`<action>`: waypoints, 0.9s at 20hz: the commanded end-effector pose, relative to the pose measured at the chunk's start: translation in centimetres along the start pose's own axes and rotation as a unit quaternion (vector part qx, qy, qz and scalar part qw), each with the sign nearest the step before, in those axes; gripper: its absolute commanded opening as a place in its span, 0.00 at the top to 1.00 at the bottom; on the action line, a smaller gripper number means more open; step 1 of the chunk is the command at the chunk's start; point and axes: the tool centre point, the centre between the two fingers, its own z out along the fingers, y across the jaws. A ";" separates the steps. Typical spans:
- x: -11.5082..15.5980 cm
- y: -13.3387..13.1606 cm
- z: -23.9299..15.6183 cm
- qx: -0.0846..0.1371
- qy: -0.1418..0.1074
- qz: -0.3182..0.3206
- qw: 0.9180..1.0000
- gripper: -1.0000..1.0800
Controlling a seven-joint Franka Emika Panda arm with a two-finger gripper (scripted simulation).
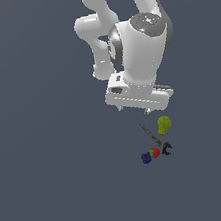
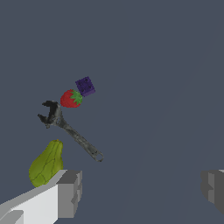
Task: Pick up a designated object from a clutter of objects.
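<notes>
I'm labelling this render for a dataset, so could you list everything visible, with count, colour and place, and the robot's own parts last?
pear: one, yellow-green, on the dark floor, closest of the items to the gripper, beside one fingertip in the wrist view.
wrench: one, grey handle with a black jaw end, lying flat between the pear and the strawberry.
strawberry: one, red with a green top, next to the wrench's black end.
cube: one, dark purple, right beside the strawberry on the side away from the wrench.
floor: one, plain dark grey-blue, under everything.
arm: one, white, bent above the items in the exterior view.
gripper: one, white with grey fingertips, open, holding nothing, above the floor.
</notes>
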 end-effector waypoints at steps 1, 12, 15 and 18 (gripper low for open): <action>-0.2 -1.1 0.8 0.001 0.001 0.022 1.000 0.04; -1.7 -6.0 4.5 0.008 0.005 0.117 0.993 0.04; -2.2 -7.3 5.5 0.011 0.005 0.142 0.990 0.04; -2.8 -8.6 6.5 0.013 0.005 0.168 0.986 0.04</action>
